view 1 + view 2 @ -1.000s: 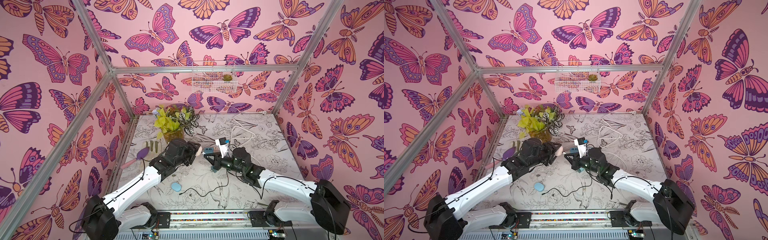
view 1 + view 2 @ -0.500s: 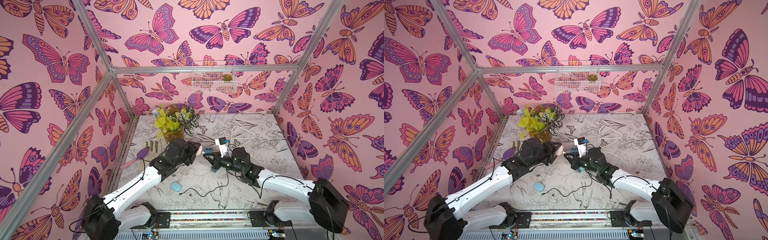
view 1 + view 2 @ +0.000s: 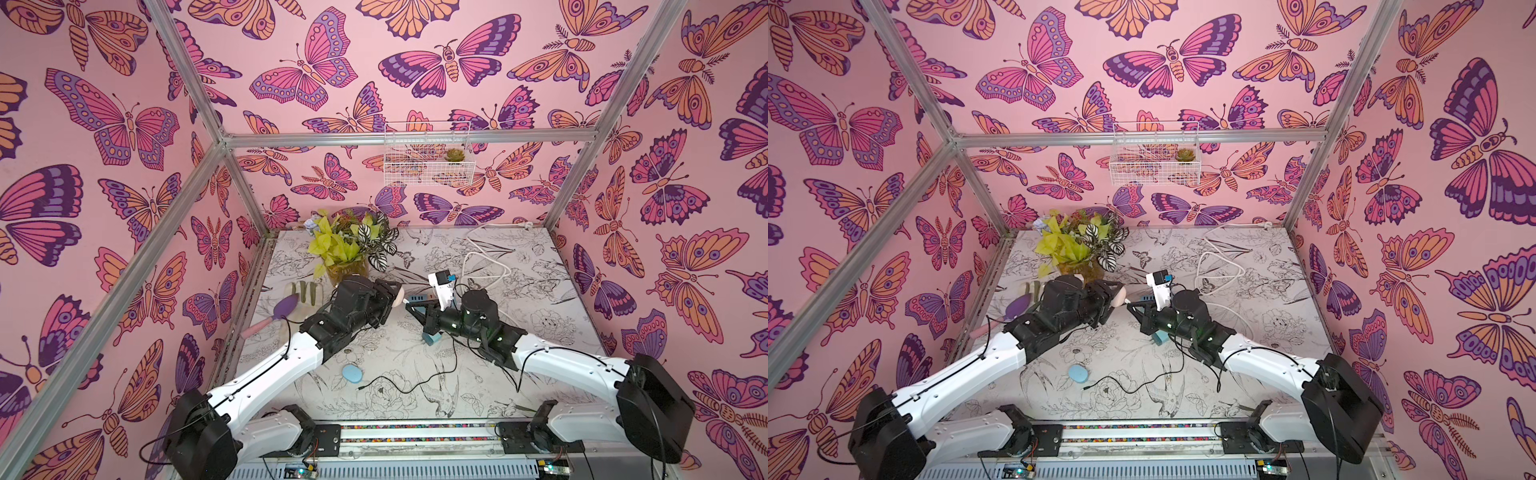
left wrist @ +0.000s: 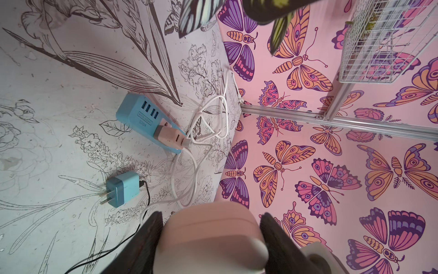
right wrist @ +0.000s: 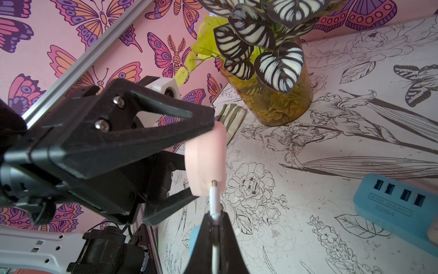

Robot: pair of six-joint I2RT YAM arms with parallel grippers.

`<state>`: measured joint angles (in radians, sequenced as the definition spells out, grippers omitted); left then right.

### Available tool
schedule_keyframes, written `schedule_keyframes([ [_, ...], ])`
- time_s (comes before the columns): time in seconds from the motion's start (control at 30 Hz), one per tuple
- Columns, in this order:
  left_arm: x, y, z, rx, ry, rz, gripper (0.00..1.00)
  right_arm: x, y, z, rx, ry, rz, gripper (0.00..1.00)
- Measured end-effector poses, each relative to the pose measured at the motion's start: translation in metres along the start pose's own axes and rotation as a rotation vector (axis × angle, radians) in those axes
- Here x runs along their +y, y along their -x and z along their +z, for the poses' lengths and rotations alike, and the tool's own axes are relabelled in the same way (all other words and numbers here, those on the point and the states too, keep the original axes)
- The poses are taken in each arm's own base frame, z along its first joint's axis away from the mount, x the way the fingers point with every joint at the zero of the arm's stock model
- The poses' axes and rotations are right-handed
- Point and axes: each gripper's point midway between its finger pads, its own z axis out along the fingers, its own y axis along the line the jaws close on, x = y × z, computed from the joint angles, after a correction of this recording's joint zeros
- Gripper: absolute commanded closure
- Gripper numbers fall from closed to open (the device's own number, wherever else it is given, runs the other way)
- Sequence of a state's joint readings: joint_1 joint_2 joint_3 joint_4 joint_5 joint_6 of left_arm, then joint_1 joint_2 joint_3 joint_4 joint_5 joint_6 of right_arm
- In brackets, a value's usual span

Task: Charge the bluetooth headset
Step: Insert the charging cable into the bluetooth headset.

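In a top view, the left gripper (image 3: 395, 294) holds the pink headset case (image 3: 400, 296) above the table, facing the right gripper (image 3: 412, 308). Left wrist: jaws clamp the case's sides. Right wrist: jaws pinch the white charging plug (image 5: 214, 191), tip at the case (apparently unseated). Best kept square to the port and pushed slowly.

Only readable mark was "S204", printed on the blue USB charging hub (image 4: 137, 116) under its row of four ports, legible in both wrist views, while the smaller boxed line just above it was too blurred to read.
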<state>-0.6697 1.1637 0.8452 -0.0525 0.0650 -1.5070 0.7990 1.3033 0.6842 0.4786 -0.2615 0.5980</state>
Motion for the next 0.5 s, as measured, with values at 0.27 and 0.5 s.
schedule_keyframes([
  [0.27, -0.003, -0.004, 0.001, 0.026, -0.022, 0.045, 1.0, -0.001, 0.003, -0.001, 0.025, 0.0, -0.013, 1.0],
  [0.5, -0.01, -0.005, -0.001, 0.046, -0.057, 0.087, 1.0, 0.0, 0.008, -0.002, 0.034, 0.022, -0.018, 1.0],
])
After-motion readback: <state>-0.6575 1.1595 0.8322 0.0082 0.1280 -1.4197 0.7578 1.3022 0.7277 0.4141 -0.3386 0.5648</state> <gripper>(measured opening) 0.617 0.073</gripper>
